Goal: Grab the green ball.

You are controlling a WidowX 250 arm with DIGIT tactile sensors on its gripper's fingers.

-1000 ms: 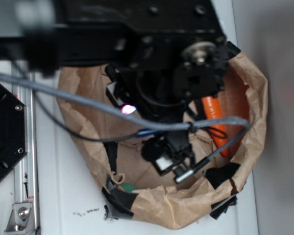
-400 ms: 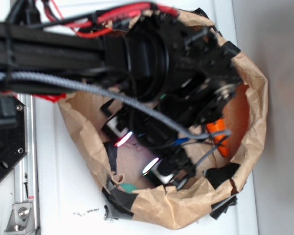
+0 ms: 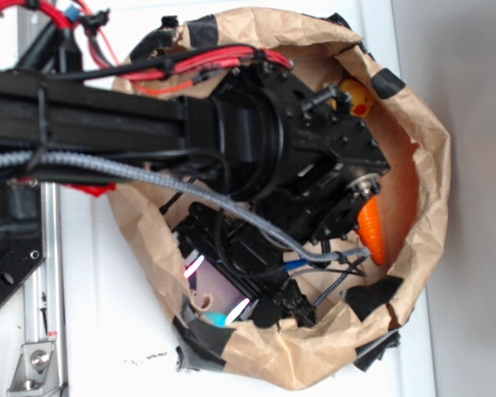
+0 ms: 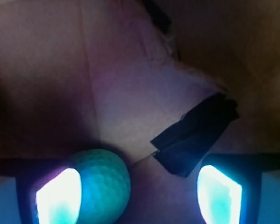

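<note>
Straddling the green ball (image 4: 102,186), gripper (image 4: 139,189) gapes, unlabelled.

text: none legible | labels: none | views dim, possibly missed

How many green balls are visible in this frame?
1. The green ball lies on the paper bag floor between the open gripper fingers, against the left one in the wrist view. The arm hides much of the bag, so others may be concealed.
</note>
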